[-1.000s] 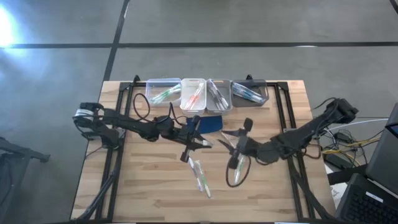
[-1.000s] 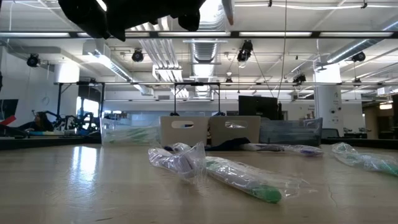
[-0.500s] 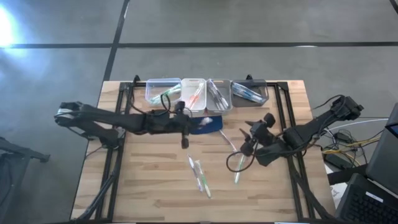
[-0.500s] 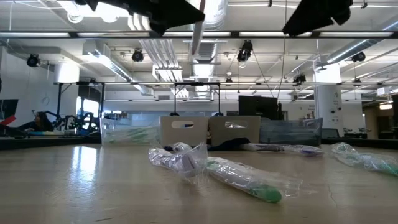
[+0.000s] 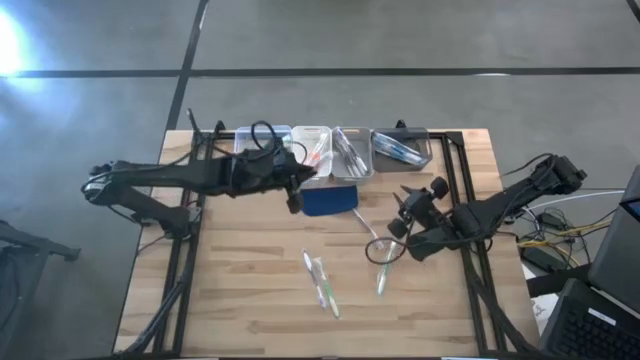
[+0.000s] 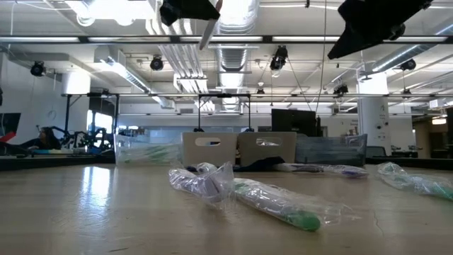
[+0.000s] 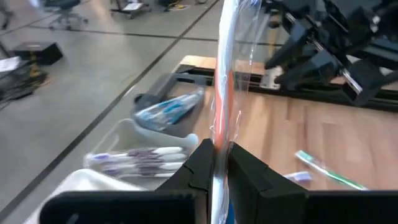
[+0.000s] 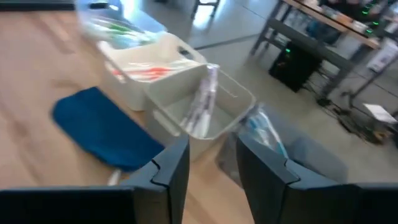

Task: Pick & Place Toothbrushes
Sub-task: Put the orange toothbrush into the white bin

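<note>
My left gripper (image 5: 294, 190) hovers over the table just in front of the bins and is shut on a plastic-wrapped toothbrush with an orange-red accent (image 7: 224, 93); the low view shows it (image 6: 209, 32) high up. My right gripper (image 5: 399, 226) is open and empty, raised over the table's right half (image 8: 211, 163). Two wrapped toothbrushes (image 5: 320, 280) lie flat at mid-table, one with a green end (image 6: 283, 207). Two more (image 5: 381, 272) lie near the right gripper. My left gripper pinches the wrapped toothbrush between its two fingers (image 7: 202, 165), on a stretch of the shaft (image 7: 219, 146) within the wrapper. The rest of the stick (image 6: 205, 41) runs on past the fingertips. It is lifted clear and slants down below the gripper.
Four small bins stand in a row at the far edge: one with green brushes (image 5: 262, 148), one with orange (image 5: 312, 150), one greyish (image 5: 350, 150), one blue (image 5: 400, 148). A dark blue pad (image 5: 328, 198) lies before them. A dark cable loop (image 5: 378, 258) rests by the right arm.
My left gripper has carried the toothbrush from mid-table toward the far edge, up to the bins, still shut on it. My right gripper has drawn back toward the table's right edge and come down. The toothbrushes on the table have stayed put.
</note>
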Tool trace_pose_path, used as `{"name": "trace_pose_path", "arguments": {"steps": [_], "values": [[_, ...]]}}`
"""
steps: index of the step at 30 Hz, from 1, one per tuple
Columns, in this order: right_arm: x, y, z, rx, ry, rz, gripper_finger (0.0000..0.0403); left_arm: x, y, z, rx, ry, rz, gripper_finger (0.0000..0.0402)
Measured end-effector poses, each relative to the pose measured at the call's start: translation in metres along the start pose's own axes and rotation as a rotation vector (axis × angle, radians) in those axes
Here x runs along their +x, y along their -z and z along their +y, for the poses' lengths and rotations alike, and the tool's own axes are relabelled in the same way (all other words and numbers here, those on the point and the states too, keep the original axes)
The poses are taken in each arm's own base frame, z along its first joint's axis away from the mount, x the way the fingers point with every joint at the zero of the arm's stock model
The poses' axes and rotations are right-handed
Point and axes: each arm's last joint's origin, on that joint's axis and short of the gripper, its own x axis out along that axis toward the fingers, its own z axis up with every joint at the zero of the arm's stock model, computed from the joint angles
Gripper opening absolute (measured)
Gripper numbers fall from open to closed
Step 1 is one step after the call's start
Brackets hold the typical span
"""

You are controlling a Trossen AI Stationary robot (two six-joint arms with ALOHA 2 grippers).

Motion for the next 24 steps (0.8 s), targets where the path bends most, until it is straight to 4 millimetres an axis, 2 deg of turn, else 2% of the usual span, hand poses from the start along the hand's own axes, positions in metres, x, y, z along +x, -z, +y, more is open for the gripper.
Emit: {"name": "trace_pose_path", "arguments": {"steps": [6, 11, 18, 24], "values": [[0.016, -0.002, -0.022, 0.061, 0.085, 0.032, 0.0102, -0.009, -0.020, 0.018, -0.046, -0.091, 0.046, 0.0032], [0.022, -0.009, -0.046, 0.139, 0.090, 0.106, 0.0081, -0.007, -0.020, 0.035, -0.092, -0.153, 0.071, 0.0033], [0.017, -0.018, -0.074, 0.194, 0.103, 0.077, 0.0057, 0.016, -0.007, 0.051, -0.101, -0.220, 0.158, 0.0032], [0.011, -0.019, -0.084, 0.246, 0.049, 0.077, 0.0044, 0.043, -0.005, 0.064, -0.109, -0.260, 0.215, 0.0032]]}}
